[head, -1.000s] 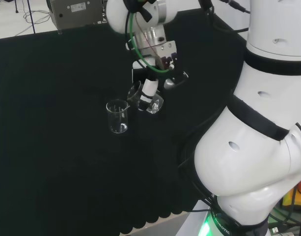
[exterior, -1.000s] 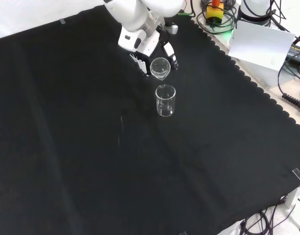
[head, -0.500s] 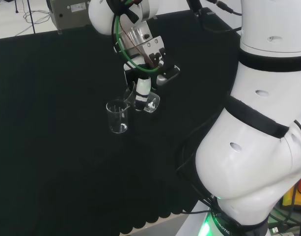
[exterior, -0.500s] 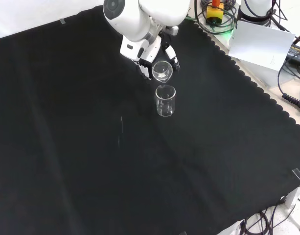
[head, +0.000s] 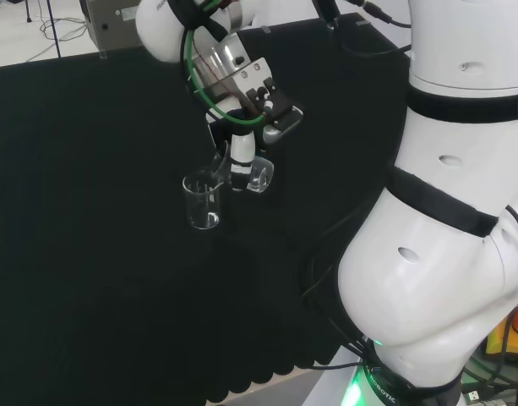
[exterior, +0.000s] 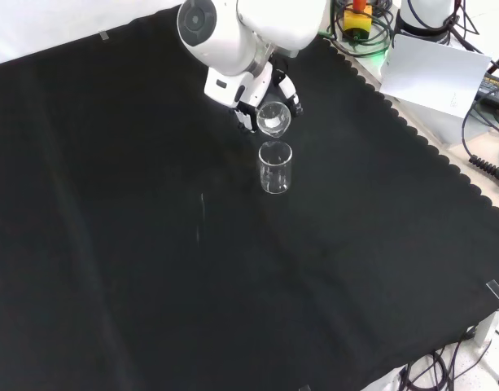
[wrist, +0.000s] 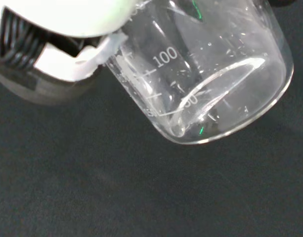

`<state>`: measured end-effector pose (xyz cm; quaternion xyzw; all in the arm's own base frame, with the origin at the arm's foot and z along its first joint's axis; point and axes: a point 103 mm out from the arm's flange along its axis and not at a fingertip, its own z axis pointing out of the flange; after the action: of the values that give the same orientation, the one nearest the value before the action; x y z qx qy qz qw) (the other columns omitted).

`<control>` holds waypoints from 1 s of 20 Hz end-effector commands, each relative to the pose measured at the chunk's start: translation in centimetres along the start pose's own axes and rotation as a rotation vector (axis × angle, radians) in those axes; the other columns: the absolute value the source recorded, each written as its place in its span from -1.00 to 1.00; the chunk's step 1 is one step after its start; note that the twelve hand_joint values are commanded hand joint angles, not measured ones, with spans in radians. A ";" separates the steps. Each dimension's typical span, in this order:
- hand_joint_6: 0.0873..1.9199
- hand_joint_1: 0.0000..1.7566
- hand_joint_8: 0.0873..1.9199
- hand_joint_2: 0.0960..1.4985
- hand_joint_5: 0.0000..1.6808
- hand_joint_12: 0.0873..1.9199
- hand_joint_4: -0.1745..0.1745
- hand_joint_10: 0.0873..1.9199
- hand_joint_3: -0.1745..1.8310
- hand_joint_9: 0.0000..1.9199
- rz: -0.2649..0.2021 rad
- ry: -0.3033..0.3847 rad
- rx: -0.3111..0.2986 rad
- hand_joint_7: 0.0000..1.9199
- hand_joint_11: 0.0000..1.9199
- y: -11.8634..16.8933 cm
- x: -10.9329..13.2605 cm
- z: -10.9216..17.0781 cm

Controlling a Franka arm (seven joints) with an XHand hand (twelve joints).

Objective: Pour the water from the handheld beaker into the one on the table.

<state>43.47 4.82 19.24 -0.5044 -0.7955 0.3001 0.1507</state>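
Hand curled round tilted handheld beaker, frame's upper centre. Advice: tip slowly, lip above table beaker mouth.

The hand has carried the tilted held beaker closer above the standing beaker.

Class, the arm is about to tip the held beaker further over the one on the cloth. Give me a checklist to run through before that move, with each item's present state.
1. Hand curled round the tilted clear glass beaker: ok.
2. Upright clear glass beaker on the black cloth stands straight: ok.
3. Held beaker's mouth lies over the standing beaker's rim: cannot tell; the front view shows it just behind.
4. Water left in the held beaker: ok, a little pools at its base in the wrist view.
5. Black cloth near the standing beaker free of other ware: ok.
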 end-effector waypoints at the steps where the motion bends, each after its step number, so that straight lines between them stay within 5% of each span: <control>1: -0.81 0.52 -0.88 -0.30 0.75 -0.47 -1.00 -1.00 -0.17 0.89 0.002 -0.033 0.030 0.61 0.54 0.0 0.5 -0.5; 20: -0.81 0.52 -0.88 -0.30 0.75 -0.48 -1.00 -1.00 -0.17 0.89 0.042 -0.116 0.138 0.61 0.54 0.3 1.2 -1.5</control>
<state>43.95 6.30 20.08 -0.4920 -0.7743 0.3743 0.1351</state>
